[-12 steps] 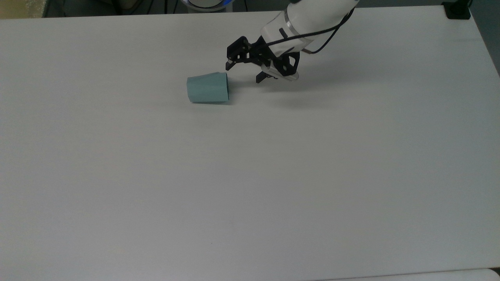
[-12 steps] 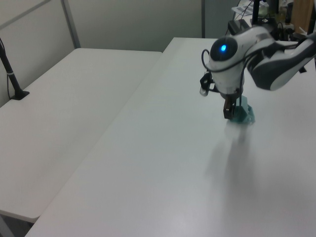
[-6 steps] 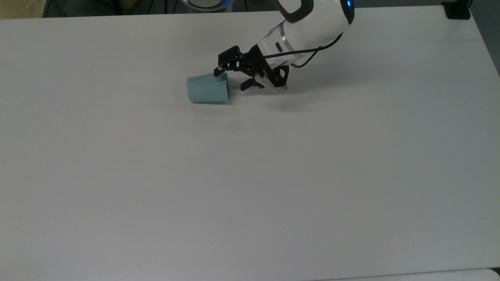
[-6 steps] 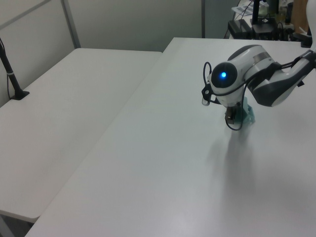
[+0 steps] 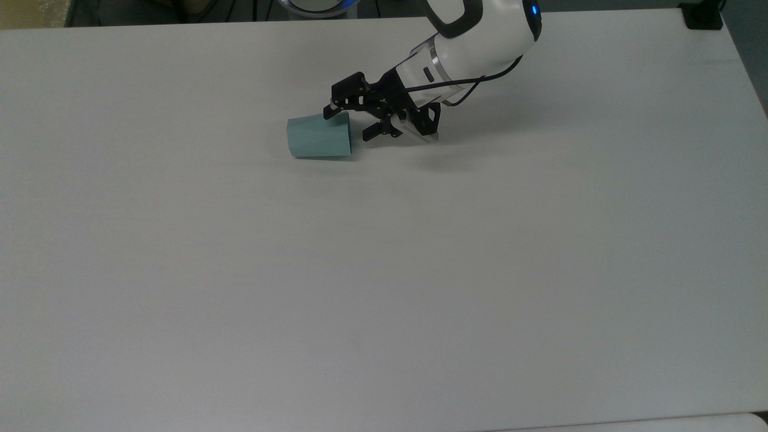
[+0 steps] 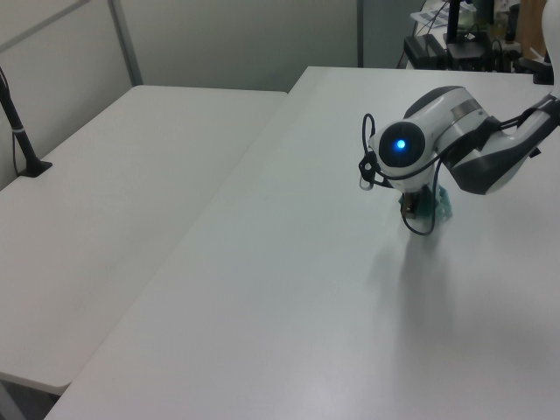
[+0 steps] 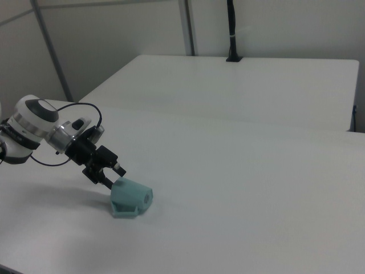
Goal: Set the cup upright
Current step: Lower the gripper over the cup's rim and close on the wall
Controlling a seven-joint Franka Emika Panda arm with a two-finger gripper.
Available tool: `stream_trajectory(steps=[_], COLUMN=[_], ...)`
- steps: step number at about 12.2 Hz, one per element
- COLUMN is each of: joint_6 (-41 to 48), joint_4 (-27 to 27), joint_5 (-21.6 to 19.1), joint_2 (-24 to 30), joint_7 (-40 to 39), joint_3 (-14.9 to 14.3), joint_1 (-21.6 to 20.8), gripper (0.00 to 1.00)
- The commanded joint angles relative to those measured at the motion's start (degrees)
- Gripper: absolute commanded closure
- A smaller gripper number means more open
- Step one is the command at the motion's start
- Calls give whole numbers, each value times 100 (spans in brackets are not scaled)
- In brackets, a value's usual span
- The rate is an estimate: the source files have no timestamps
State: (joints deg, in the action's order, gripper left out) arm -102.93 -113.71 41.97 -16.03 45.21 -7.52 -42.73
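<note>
Teal cup lies toppled on the table, its wide rim straddled by the spread, unclenched gripper for righting.

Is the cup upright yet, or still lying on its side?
Still on its side: the cup rests on the table, its narrower base pointing sideways. The open claw is at its wider end.

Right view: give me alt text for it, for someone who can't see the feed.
A small pale teal faceted plastic cup lies on its side on a white table, its wide rim toward the right view's left. The black gripper of a white robot arm reaches in from there, jaws open at the rim.
</note>
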Motion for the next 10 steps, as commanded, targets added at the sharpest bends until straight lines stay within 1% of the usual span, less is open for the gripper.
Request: stream_trajectory(steps=[1,3,5,6,7,8,9,10], joint_6=[36,36,10,10,10,-8,-17,-17], joint_4=[-160,-161,-161,-169,-169,-195,-204,-213], joint_5=[232,285,391,434,478,548,593,619], joint_2=[-76,-163,-260,-261,-278,-313,-322,-322], joint_7=[207,217,226,226,286,409,471,472], joint_3=[-48,-48,-48,-57,-57,-57,-48,-57], joint_1=[-121,-174,-130,-113,-104,-95,-78,-77], gripper=[0,0,0,3,9,21,39,60])
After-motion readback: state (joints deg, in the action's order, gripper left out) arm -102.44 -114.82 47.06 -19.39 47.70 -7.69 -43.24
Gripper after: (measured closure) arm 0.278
